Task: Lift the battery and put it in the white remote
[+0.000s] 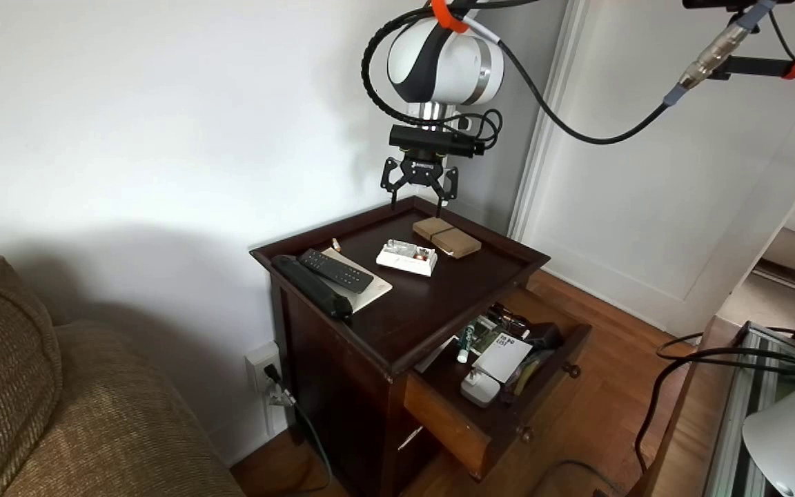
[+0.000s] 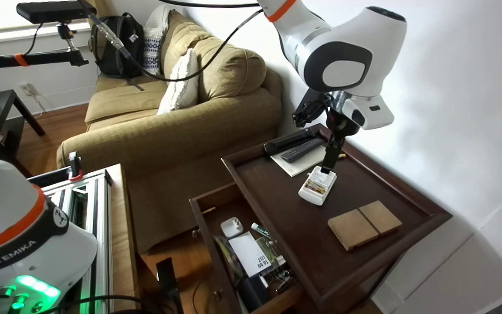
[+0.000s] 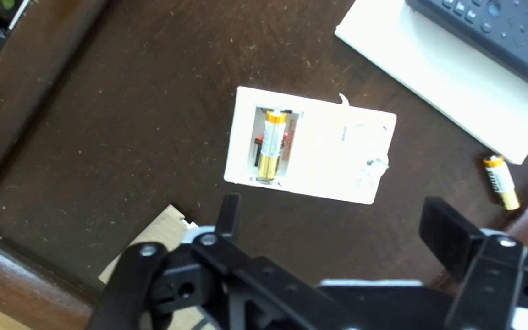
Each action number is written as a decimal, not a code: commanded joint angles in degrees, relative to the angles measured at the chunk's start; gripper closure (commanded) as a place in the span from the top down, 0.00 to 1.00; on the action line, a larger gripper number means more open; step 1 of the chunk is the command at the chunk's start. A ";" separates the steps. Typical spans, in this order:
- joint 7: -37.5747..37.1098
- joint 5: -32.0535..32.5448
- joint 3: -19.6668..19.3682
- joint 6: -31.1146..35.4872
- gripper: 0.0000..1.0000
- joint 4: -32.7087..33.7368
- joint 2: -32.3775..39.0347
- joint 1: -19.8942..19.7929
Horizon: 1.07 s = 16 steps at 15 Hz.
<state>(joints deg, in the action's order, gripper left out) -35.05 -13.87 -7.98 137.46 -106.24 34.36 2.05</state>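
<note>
Right now my gripper point(image 1: 416, 209) hangs above the dark tabletop point(image 3: 154, 91), its two fingers point(image 3: 449, 229) spread wide and pointing down. Reading the wrist view as a dial with the white remote point(image 3: 312, 146) at its hub, I see one fingertip near eight o'clock and its partner near four. The remote lies with its battery bay facing up, uncovered, on the nine o'clock side. One seated battery point(image 3: 272, 146) runs from twelve to six inside that bay, nub toward twelve.

The loose battery point(image 3: 501, 182) lies on the wood a little past three o'clock, well apart from the remote and just beside a corner of a pale pad point(image 3: 452, 78); whether those two touch, I cannot tell. That pad sits at two o'clock and carries a black remote point(image 3: 497, 39). Toward eight o'clock lies a tan box point(image 3: 158, 229), partly hidden behind my own linkage.

In an exterior view, a long black case point(image 1: 308, 283) rests at the tabletop's nine o'clock, and a pulled-out drawer point(image 1: 446, 421) juts between four and five, holding a white to-do pad point(image 1: 501, 355) and a white adapter point(image 1: 480, 388).
</note>
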 commanded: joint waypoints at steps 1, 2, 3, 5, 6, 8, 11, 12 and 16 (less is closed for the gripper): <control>-1.29 0.95 -0.03 9.64 1.00 -7.82 -5.30 2.08; -2.09 1.04 -0.27 11.98 1.00 -9.36 -6.36 2.81; -2.70 1.02 -0.48 14.37 1.00 -11.23 -7.57 3.31; -6.45 1.75 -1.83 15.87 1.00 -14.30 -10.15 4.90; -7.23 1.75 -1.85 16.07 1.00 -15.58 -11.42 5.00; -10.01 2.06 -2.29 16.18 1.00 -18.07 -13.82 5.44; -13.10 3.81 -2.86 14.79 1.00 -21.04 -17.32 5.15; -14.05 4.53 -3.04 14.72 1.00 -22.28 -18.70 4.98; -17.94 8.89 -4.02 13.29 1.00 -26.19 -23.91 4.04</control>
<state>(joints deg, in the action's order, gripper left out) -49.51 -8.69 -11.30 152.31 -127.68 15.94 6.65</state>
